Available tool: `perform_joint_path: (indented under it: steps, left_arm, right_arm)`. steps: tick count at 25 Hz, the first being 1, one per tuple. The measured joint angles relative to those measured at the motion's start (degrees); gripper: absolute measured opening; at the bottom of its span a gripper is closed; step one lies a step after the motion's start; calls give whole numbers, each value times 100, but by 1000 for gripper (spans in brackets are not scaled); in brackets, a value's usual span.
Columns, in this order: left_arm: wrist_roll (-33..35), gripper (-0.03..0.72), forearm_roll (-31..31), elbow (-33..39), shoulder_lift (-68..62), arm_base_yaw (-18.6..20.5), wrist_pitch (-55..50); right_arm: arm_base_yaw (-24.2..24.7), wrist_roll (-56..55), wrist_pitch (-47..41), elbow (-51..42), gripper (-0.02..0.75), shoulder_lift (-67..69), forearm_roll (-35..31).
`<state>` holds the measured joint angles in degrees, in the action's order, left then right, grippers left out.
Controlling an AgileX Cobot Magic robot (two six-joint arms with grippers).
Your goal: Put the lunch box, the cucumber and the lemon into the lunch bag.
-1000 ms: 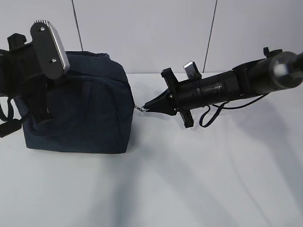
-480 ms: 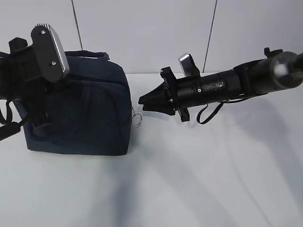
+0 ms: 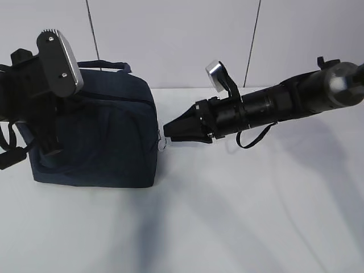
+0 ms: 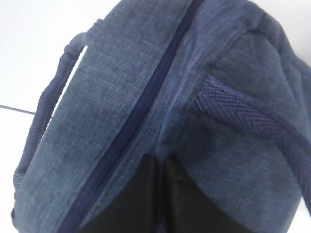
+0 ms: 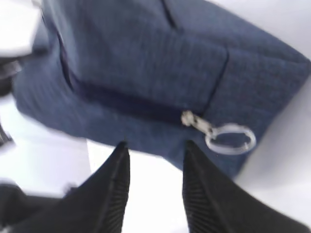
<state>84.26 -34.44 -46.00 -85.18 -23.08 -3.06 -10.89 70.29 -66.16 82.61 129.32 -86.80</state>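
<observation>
Behind left arm, lunch bag (image 3: 108,142) half-hidden

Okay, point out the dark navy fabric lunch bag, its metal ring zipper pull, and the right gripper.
Dark navy fabric lunch bag (image 3: 108,142), exterior view, front panel.
Metal ring zipper pull (image 5: 229,138), right wrist view, ring.
Right gripper (image 5: 154,150), right wrist view, between fingertips.

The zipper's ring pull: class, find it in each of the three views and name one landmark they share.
Exterior view: ring pull hangs at the lunch bag's right edge, left of centre.
Left wrist view: not visible; only the closed zipper line.
Right wrist view: ring pull, right of centre, above the right gripper.
Shared landmark: the zipper.
</observation>
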Motion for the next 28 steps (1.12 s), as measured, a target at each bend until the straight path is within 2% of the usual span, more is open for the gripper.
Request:
perform_joint_path:
  steps: [4,10,18,22,28]
  left_arm:
    - [0,-2,-145,0,0,0,-37]
    - [0,-2,-426,0,0,12,-187]
    - [0,-2,-1160,0,0,12,-311]
    - [0,-2,-1651,0,0,12,-375]
    - [0,19,-1895,0,98,12,-715]
  right_arm:
    - [0,333,-56,175,263,0,972]
    - [0,403,-102,1093,263,0,2437]
    - [0,-158,-236,2381,263,0,4097]
    - [0,-640,-271,2720,263,0,4385]
    - [0,-845,-319,2758,263,-103,4661]
